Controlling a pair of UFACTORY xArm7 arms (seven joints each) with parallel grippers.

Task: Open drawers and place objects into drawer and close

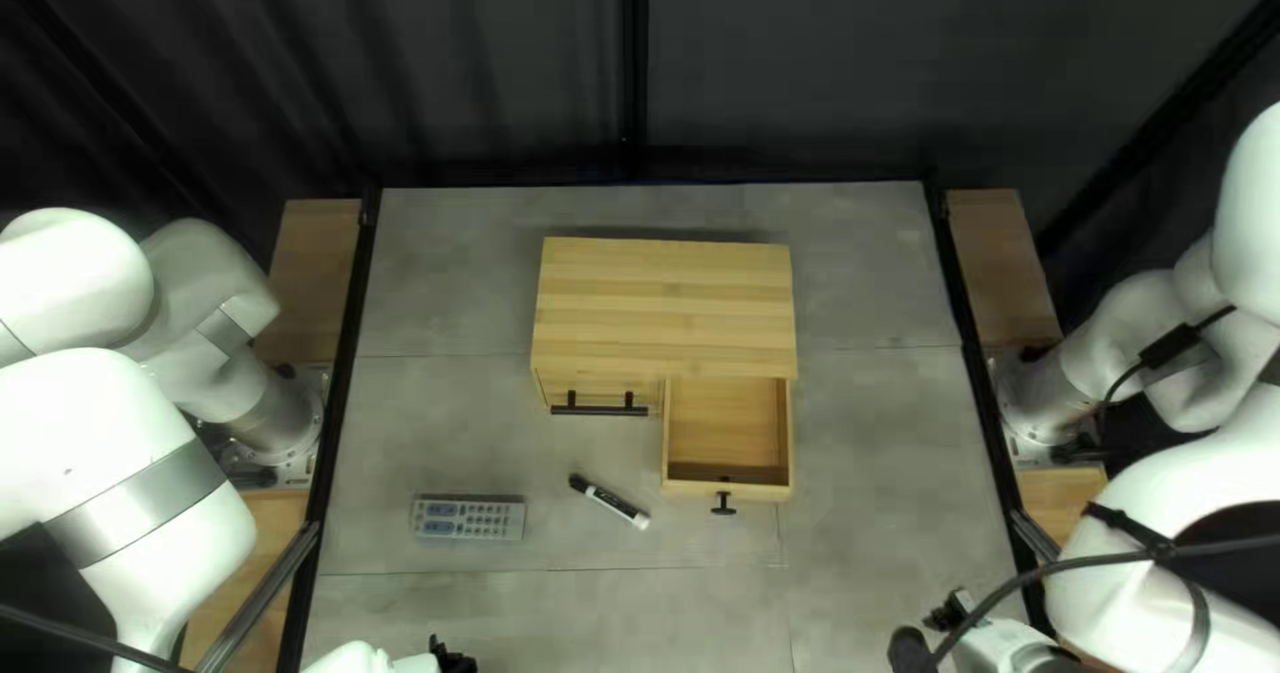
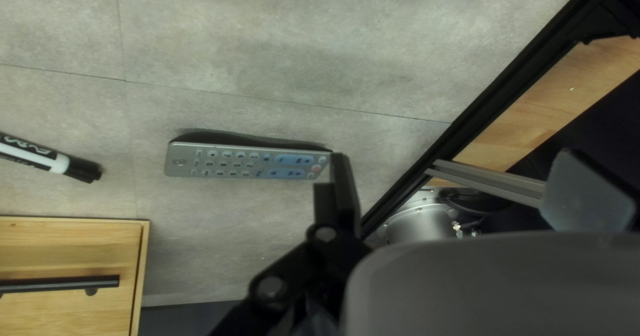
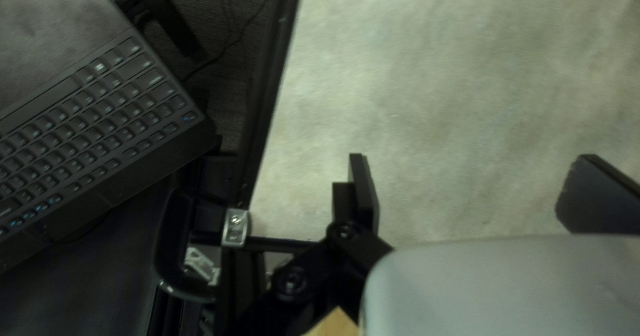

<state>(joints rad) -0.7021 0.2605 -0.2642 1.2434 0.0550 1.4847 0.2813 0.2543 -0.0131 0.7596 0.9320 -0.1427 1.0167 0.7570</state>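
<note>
- On the worktop (image 1: 867, 486), a wooden cabinet (image 1: 664, 306) has its knobbed drawer (image 1: 727, 422) open, its long-handled drawer (image 1: 600, 390) shut; opening looks half done.
- Left end effector (image 2: 459, 169) and right end effector (image 3: 472, 166): both spread, holding nothing.
- Remote (image 1: 467, 518): outside the cabinet, unplaced.
- Marker (image 1: 611, 500): near the knobbed drawer, unplaced; closing remains too.

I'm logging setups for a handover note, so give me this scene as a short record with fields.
cabinet: wooden, on the table
open drawer: cabinet's right side in the top left view, small knob, nothing visible inside
bar-handled drawer: beside it, shut
remote: on the table, not in a drawer
marker: on the table, between remote and open drawer
left gripper: open, holding nothing
right gripper: open, holding nothing
</note>
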